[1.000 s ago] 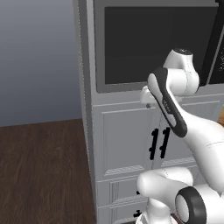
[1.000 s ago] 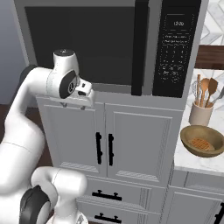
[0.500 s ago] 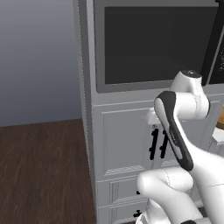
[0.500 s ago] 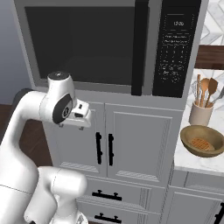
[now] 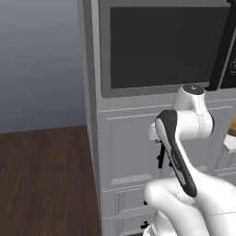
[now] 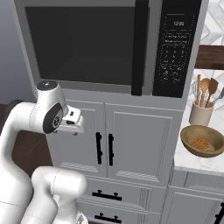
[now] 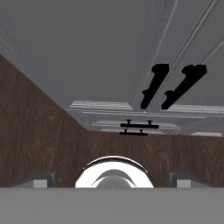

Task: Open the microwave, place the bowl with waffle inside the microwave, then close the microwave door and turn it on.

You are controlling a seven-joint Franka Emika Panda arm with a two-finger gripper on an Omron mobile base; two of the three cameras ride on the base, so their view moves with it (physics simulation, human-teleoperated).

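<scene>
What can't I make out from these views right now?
- Microwave interior: hidden behind the closed microwave door, dark glass, both base views.
- Keypad panel labels: too small, right base view.
- Bowl with waffle: right rim cut by the frame edge.

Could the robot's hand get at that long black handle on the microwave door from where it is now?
Probably yes. The hand is open, empty and pointing down at the floor, but nothing stands between it and the door handle above; it must swing up.
</scene>
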